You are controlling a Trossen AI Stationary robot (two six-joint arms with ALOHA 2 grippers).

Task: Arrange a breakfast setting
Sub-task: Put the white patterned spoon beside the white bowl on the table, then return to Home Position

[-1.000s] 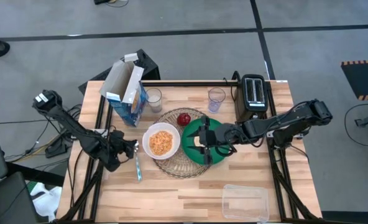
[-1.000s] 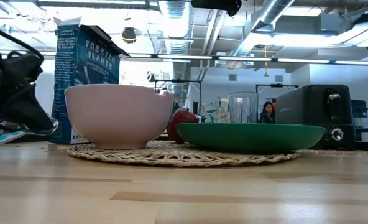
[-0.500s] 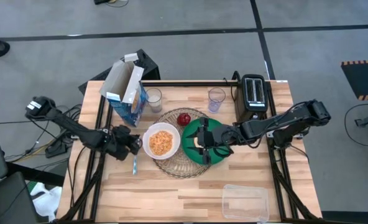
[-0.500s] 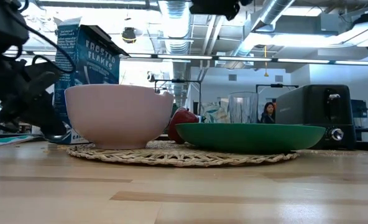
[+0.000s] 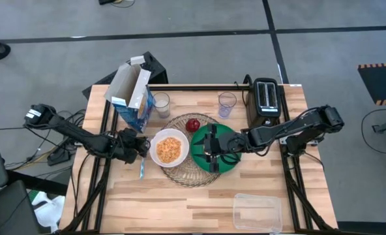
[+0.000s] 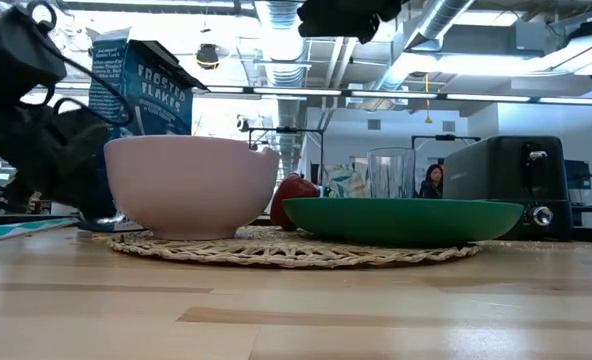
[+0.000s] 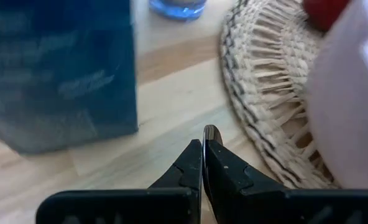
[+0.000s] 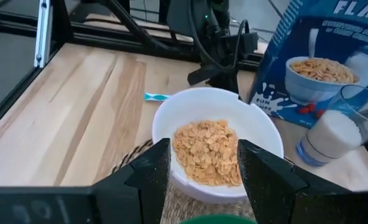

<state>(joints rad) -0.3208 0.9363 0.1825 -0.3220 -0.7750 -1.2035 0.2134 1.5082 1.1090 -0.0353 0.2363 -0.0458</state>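
Observation:
A white bowl of cereal and a green plate sit on the round wicker mat, with a red apple at the mat's far edge. My left gripper is just left of the bowl, shut on a spoon with a teal handle. My right gripper hovers open and empty over the plate, facing the bowl. The blue-and-white cereal box stands at the far left beside a glass. A second glass stands near the toaster. No bagel shows. My left gripper pinches the spoon's metal end between its two fingertips, and a bit of metal sticks out past them. The teal handle trails from the fingers toward the table's near edge, low over the wood; whether it rests there I cannot tell.
A black toaster stands at the far right. A clear plastic tub lies at the near right corner. Bare wood lies along the near edge left of the tub. A person shows far off in the room.
My left gripper has gone toward the table's far edge and right, up to the bowl's left side, staying shut. The spoon has come along with it, its teal handle sliding toward the far edge.

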